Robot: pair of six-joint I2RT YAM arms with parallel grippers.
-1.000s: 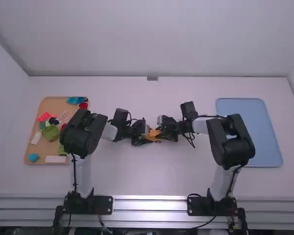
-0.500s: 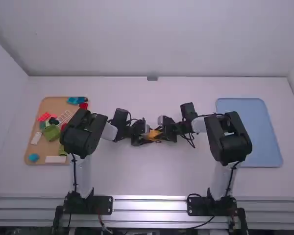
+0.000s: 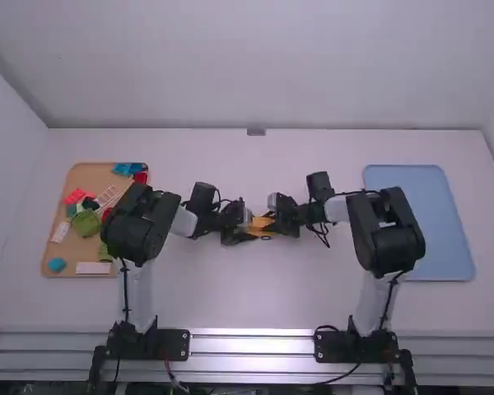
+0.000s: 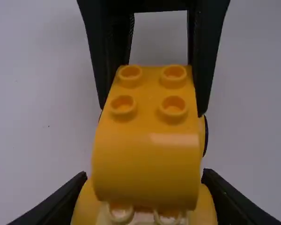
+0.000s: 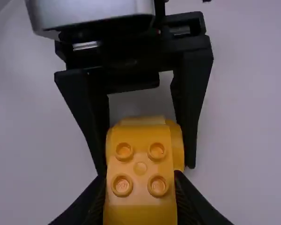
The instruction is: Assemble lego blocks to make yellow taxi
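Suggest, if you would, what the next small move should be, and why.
Probably press the curved yellow block down gently with the right gripper while the left gripper steadies the lower yellow body: fingers flank both, and I cannot tell whether the block is fully seated.

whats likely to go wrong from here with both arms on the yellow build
1. Both the left pincer and the right pincer grip the yellow build, so an uneven pull or twist might split its blocks.
2. A fingertip of the left pincer sits right by a black wheel and might catch on it when moving.
3. The pincers are very close together, so a small sideways shift could make them bump.
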